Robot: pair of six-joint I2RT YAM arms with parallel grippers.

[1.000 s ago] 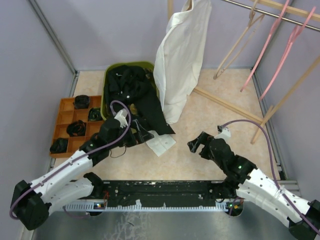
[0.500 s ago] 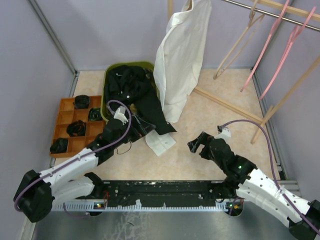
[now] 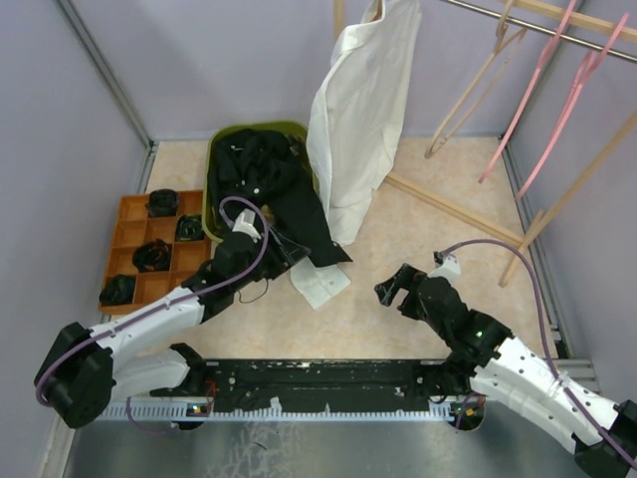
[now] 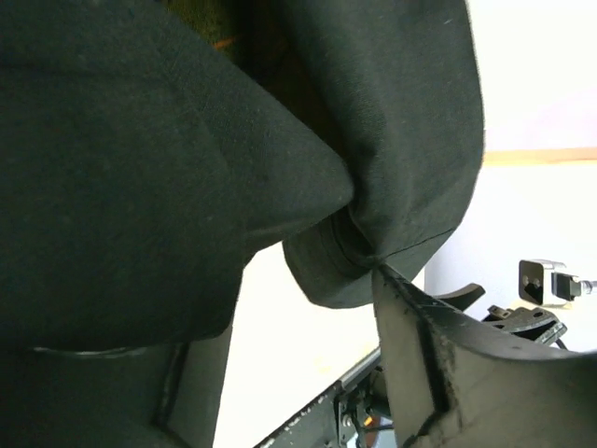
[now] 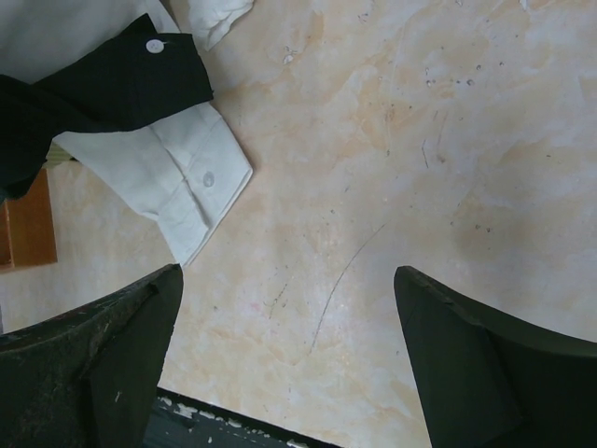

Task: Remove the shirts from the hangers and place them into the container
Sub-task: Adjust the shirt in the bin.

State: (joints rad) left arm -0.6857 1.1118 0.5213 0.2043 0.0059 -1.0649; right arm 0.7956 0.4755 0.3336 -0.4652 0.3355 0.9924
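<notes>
Left gripper's (image 3: 271,252) jaws stand part-open around the plain black cloth shirt (image 3: 261,179) spilling over the olive-green rectangular plastic tub's (image 3: 208,199) near rim, grip unclear, while right gripper (image 5: 287,273) gapes wide and empty.

Beige marbled table (image 3: 338,329): olive tub (image 3: 208,194), orange tray (image 3: 127,237), white cuff (image 3: 320,284), wooden pole (image 3: 448,209).

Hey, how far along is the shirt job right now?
Done: black shirt mostly in the tub, several hangers bare. In hand: left gripper is at the black sleeve draped out onto the table, beside a white cuff also outside. To do: the hanging white shirt. Right gripper open, idle.
</notes>
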